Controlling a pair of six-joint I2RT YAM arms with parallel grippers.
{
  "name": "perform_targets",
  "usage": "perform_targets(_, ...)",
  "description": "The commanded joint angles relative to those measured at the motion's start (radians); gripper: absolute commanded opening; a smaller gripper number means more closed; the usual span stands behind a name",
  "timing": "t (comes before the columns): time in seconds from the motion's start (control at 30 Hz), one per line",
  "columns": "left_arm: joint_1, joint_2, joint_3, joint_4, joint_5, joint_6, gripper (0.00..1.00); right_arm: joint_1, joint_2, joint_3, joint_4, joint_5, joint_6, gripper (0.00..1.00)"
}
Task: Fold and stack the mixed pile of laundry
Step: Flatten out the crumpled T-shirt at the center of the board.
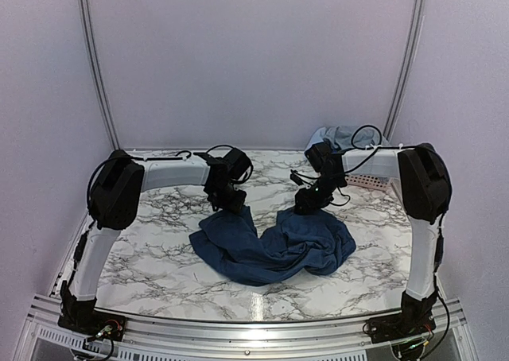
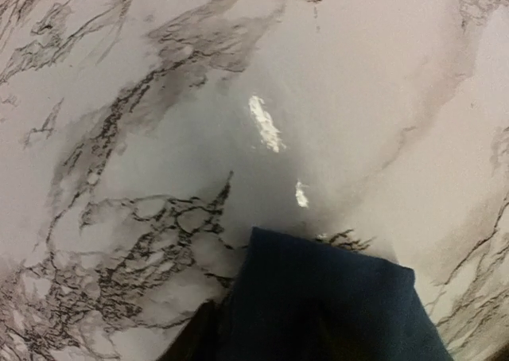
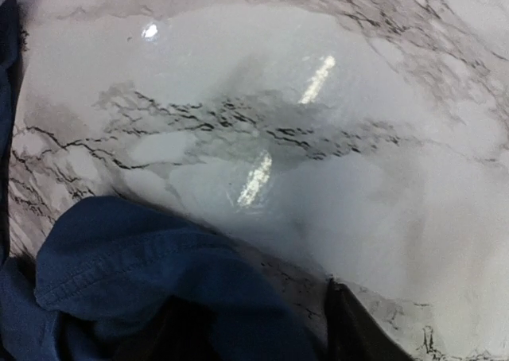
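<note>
Well, left fingers (image 1: 235, 207): down at the far-left corner of the navy shirt (image 1: 270, 246), but you cannot tell whether they are spread or pinching. The left wrist view gives you only a blunt corner of cloth (image 2: 334, 305) at its bottom edge, and no finger shows clearly.

Right fingers (image 1: 305, 207): same doubt. One dark finger (image 3: 350, 329) shows beside a rolled hem (image 3: 135, 273), seemingly apart from it.

Shirt lies crumpled mid-bench (image 1: 159, 250), a U between your two arms, bunched thicker on the right.

Risks:
- A pinch may catch one layer only, or bare bench, so one corner rises and the other drops.
- An uneven lift would likely twist the cloth, not spread it.
- Thick folds may slide out.

Rest of the pile, a light-blue piece (image 1: 338, 136), sits far right by the pink basket (image 1: 370, 182), behind the right arm. A wide swing there could snag it.
</note>
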Motion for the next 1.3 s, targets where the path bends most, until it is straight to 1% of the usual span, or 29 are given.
perform_targets(0.0,0.014,-0.026,-0.077,-0.082,-0.013,-0.018,0.18,0.006,-0.050,0.010,0.000,-0.017,0.012,0.37)
perform_targets(0.03,0.031,-0.052,-0.096,-0.082,-0.014,-0.041,0.07,0.006,-0.059,0.011,-0.002,-0.014,0.011,0.26)
perform_targets(0.07,0.051,-0.086,-0.118,-0.077,-0.014,-0.062,0.00,0.006,-0.074,0.013,-0.002,-0.009,0.011,0.13)
perform_targets(0.1,0.069,-0.124,-0.140,-0.065,-0.009,-0.077,0.00,0.005,-0.088,0.015,-0.003,-0.004,0.012,0.02)
perform_targets(0.13,0.088,-0.171,-0.167,-0.048,-0.008,-0.089,0.00,0.003,-0.106,0.020,-0.006,0.001,0.012,0.00)
perform_targets(0.2,0.123,-0.259,-0.206,-0.030,-0.014,-0.106,0.00,-0.007,-0.148,0.026,-0.007,0.010,0.011,0.00)
perform_targets(0.27,0.153,-0.342,-0.234,-0.024,-0.031,-0.122,0.00,-0.027,-0.195,0.026,-0.004,0.007,0.045,0.00)
perform_targets(0.43,0.223,-0.537,-0.326,-0.006,-0.067,-0.157,0.00,-0.096,-0.325,-0.011,0.036,-0.029,0.077,0.00)
perform_targets(0.6,0.306,-0.710,-0.450,0.012,-0.057,-0.216,0.00,-0.153,-0.419,-0.058,0.048,-0.038,0.102,0.00)
perform_targets(0.7,0.344,-0.796,-0.529,0.017,-0.059,-0.240,0.00,-0.174,-0.472,-0.126,0.042,-0.024,0.135,0.00)
perform_targets(0.8,0.355,-0.877,-0.620,0.018,-0.064,-0.232,0.00,-0.179,-0.537,-0.231,0.042,-0.019,0.156,0.00)
perform_targets(0.93,0.357,-0.978,-0.773,0.018,-0.025,-0.240,0.00,-0.177,-0.617,-0.416,0.053,-0.095,0.211,0.00)
perform_targets(1.03,0.357,-1.032,-0.890,0.016,-0.005,-0.281,0.00,-0.178,-0.680,-0.589,0.074,-0.112,0.249,0.00)
perform_targets(1.1,0.356,-1.042,-0.953,0.015,0.019,-0.315,0.00,-0.175,-0.710,-0.664,0.085,-0.151,0.260,0.00)
perform_targets(1.17,0.356,-1.032,-1.002,0.014,0.057,-0.350,0.00,-0.169,-0.717,-0.712,0.088,-0.207,0.258,0.00)
perform_targets(1.23,0.357,-1.005,-1.020,0.006,0.090,-0.378,0.00,-0.136,-0.691,-0.689,0.053,-0.222,0.247,0.01)
perform_targets(1.27,0.357,-0.992,-1.023,0.001,0.101,-0.385,0.01,-0.123,-0.667,-0.666,0.028,-0.226,0.241,0.10)
